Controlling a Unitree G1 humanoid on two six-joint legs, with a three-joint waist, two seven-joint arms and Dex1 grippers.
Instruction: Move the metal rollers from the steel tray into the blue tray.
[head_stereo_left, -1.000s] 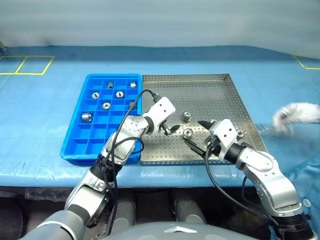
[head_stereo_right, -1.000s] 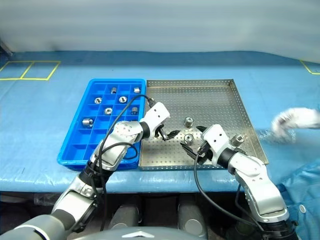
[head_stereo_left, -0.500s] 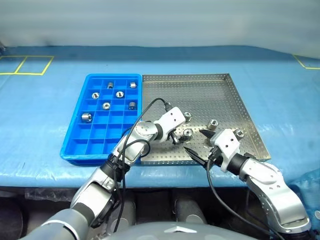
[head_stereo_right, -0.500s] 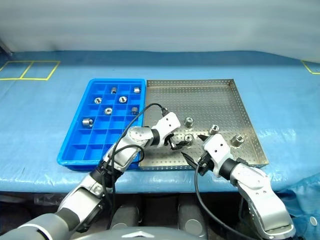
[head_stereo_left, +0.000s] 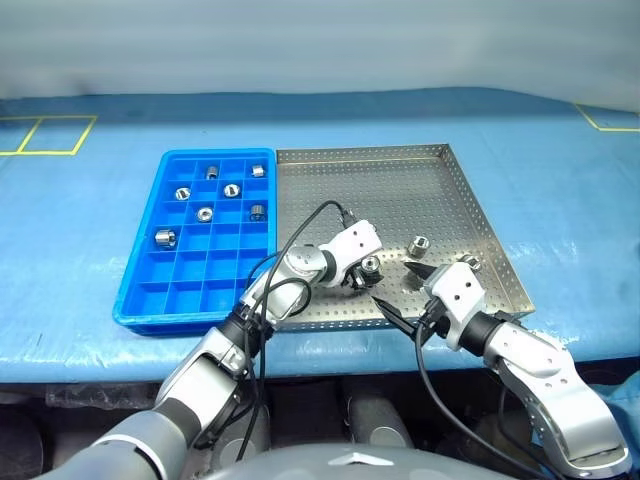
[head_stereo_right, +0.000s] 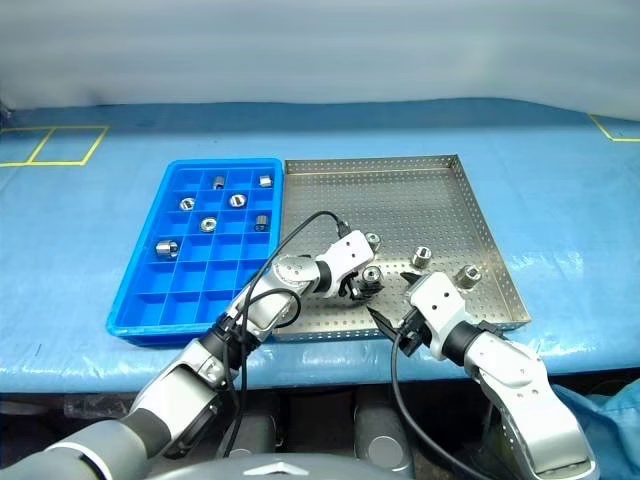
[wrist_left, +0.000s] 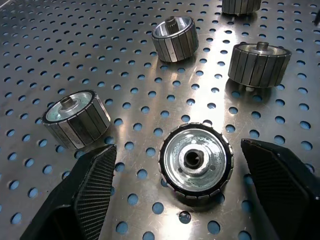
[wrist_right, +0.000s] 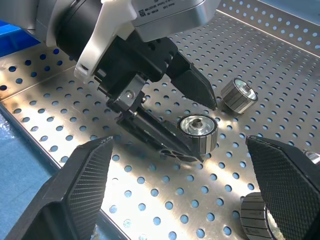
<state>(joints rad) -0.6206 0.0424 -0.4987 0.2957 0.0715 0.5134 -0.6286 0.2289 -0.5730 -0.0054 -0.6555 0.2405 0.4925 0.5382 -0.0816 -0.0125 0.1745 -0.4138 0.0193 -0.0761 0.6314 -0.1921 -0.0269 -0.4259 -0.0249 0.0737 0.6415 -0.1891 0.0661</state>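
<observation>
A: Item one, the steel tray (head_stereo_left: 440, 190). What lies in it?

B: Four metal rollers in my left wrist view: one lying flat between my left pincer (wrist_left: 195, 175) fingers, bore facing the camera (wrist_left: 196, 160), and three more beyond it (wrist_left: 77, 117) (wrist_left: 174, 37) (wrist_left: 258, 62). A fifth is cut off at the frame's edge. The head views do not make out that many.

A: State of the left pincer?

B: Partly spread, one finger (wrist_left: 90, 190) on each side of the roller, a gap on both sides; nothing gripped. My right wrist view shows the same from the opposite side: the left fingers straddle that roller (wrist_right: 198, 131), with another roller (wrist_right: 239, 95) just past them.

A: The right pincer?

B: Right pincer (head_stereo_left: 398, 295) wide, holding nothing, hanging over the tray's near edge close to the left one.

A: Item two, the blue tray (head_stereo_left: 145, 290)?

B: It touches the steel tray on my left side. Seven rollers sit in separate compartments toward its far end, among them (head_stereo_left: 165, 238) and (head_stereo_left: 204, 213).

A: Surroundings?

B: A bench under a blue cover (head_stereo_left: 560, 180), marked with yellow tape (head_stereo_left: 40, 135). My left arm's black cable (head_stereo_left: 300, 225) loops over the seam between the trays.
</observation>
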